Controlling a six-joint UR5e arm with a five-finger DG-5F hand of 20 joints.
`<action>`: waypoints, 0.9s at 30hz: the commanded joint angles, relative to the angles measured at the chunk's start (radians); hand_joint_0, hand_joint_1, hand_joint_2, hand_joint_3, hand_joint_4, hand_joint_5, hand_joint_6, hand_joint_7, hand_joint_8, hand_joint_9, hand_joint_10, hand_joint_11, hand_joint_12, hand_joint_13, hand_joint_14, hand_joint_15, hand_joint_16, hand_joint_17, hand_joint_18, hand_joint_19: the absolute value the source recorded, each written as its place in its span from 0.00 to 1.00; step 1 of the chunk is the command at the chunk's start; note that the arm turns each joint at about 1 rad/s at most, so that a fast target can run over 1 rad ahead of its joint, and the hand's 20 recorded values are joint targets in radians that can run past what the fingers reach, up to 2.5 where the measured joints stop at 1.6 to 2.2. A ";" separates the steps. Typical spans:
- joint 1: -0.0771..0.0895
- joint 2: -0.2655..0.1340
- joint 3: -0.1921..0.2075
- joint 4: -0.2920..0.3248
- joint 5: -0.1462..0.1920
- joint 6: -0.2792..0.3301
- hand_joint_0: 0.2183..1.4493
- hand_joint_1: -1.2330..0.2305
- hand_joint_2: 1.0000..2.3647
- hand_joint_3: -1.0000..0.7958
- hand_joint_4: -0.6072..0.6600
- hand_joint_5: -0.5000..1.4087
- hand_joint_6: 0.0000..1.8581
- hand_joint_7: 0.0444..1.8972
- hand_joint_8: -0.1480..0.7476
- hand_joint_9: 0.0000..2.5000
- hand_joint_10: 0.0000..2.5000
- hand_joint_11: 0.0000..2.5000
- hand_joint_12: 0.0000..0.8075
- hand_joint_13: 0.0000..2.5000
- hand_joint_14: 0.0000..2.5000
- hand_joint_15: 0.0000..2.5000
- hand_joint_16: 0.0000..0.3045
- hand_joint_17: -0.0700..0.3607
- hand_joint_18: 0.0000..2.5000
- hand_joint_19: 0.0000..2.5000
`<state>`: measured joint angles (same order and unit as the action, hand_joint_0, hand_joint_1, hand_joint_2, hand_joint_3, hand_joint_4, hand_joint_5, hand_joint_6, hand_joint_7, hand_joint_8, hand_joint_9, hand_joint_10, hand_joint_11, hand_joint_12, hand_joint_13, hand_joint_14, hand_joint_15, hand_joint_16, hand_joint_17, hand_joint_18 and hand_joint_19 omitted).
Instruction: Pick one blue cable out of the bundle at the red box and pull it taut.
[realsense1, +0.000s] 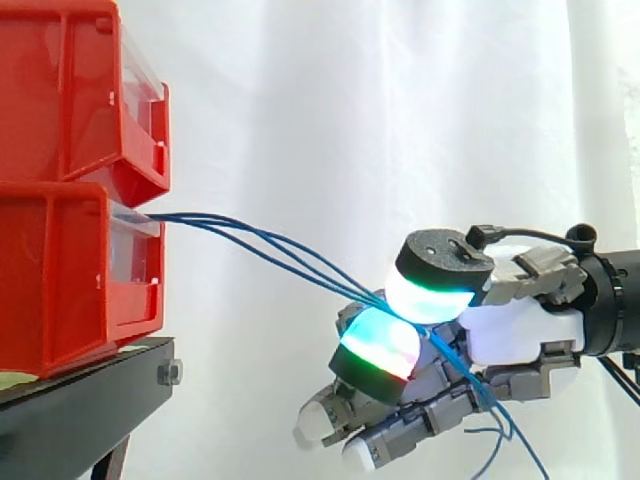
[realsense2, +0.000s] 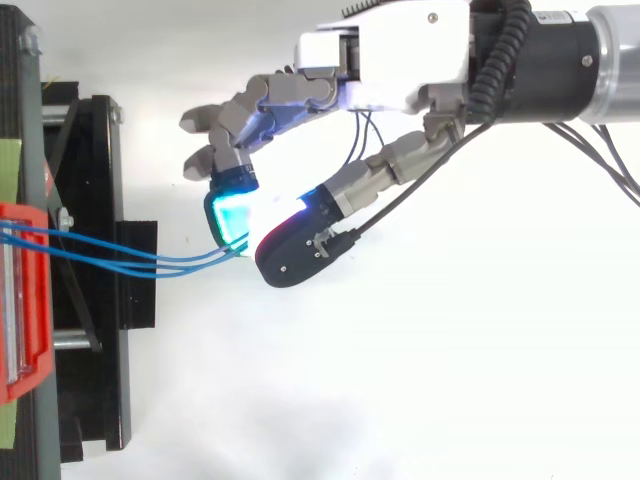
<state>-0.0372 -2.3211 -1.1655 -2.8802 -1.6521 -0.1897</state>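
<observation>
A black stand (realsense1: 85, 400) carries 2 stacked red bins (realsense1: 60, 290), the lower sitting on it.

A lab test rig: white curtain (realsense1: 350, 110) backdrop, stacked red bins (realsense1: 60, 270) on a black stand (realsense1: 85, 395)

Here's what we've got for our hand (realsense1: 510, 335): a glossy white palm shell with grey metal finger links coming off it. From above we spot a dark screw head on the white shell. The fingertips (realsense1: 432, 298) are chunky rounded pads under black caps. We see one glowing white into cyan, and its neighbour at 7 o'clock goes cyan, green, then red. At 3 o'clock of the palm there's a black cylindrical wrist (realsense2: 560, 55), then a silver-grey arm section (realsense2: 618, 40).
</observation>
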 joint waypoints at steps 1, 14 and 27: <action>0.000 0.000 0.014 -0.014 0.000 -0.001 0.38 0.25 0.01 0.46 0.54 0.18 0.50 0.62 0.55 0.19 0.00 0.04 0.39 0.07 0.00 0.00 0.16 0.42 0.13 0.00; 0.000 0.000 0.087 -0.195 0.002 -0.001 0.41 0.26 0.01 0.45 0.50 0.18 0.51 0.60 0.59 0.28 0.00 0.20 0.39 0.07 0.00 0.00 0.16 0.42 0.13 0.01; 0.000 0.000 0.102 -0.243 0.002 0.003 0.41 0.26 0.01 0.43 0.49 0.18 0.51 0.58 0.59 0.40 0.00 0.49 0.40 0.09 0.00 0.00 0.16 0.42 0.14 0.01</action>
<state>-0.0357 -2.3205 -1.0673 -3.1222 -1.6506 -0.1874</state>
